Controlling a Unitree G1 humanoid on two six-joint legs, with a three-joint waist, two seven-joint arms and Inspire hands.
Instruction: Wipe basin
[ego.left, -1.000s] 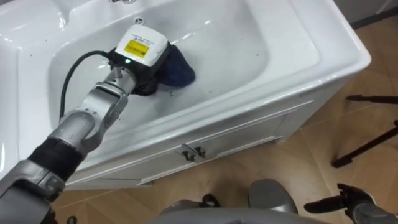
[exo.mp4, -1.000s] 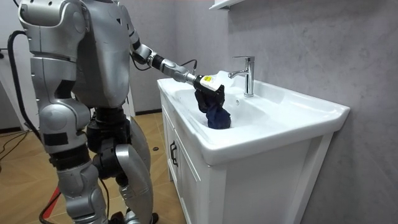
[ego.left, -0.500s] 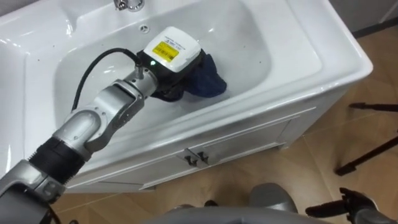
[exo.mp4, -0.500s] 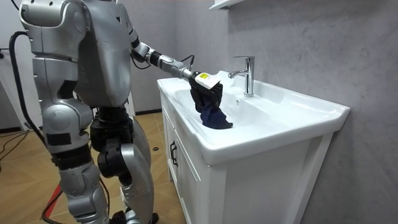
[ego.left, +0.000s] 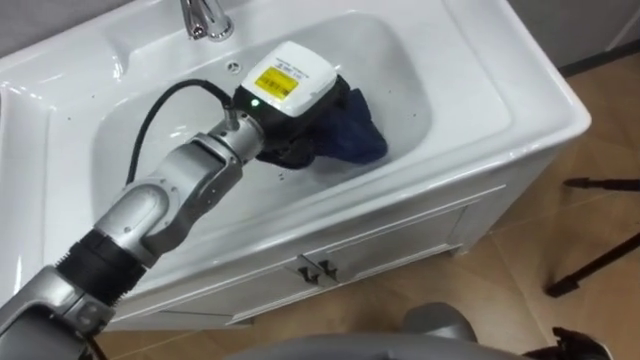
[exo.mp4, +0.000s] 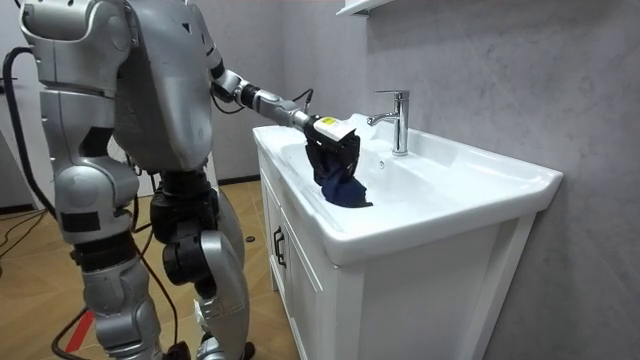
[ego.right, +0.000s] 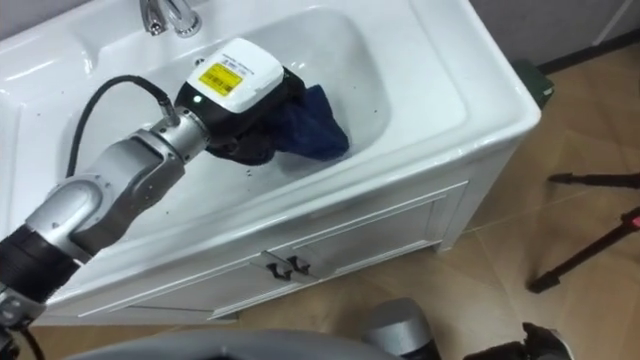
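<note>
One hand is doing the wiping. The left hand (ego.left: 290, 95) is reaching down into the basin (ego.left: 440, 90), a little in front of the tap (ego.left: 205, 15). Its dark fingers are curling round a blue cloth (ego.left: 358, 140) and holding it tight. The cloth is bunching under the hand and sticking out on the side away from the tap. The robot is standing at the front of the basin, across from the tap. The right hand (ego.right: 540, 350) is peeking in low down, far from the tap. Whether it is open, I cannot tell.
</note>
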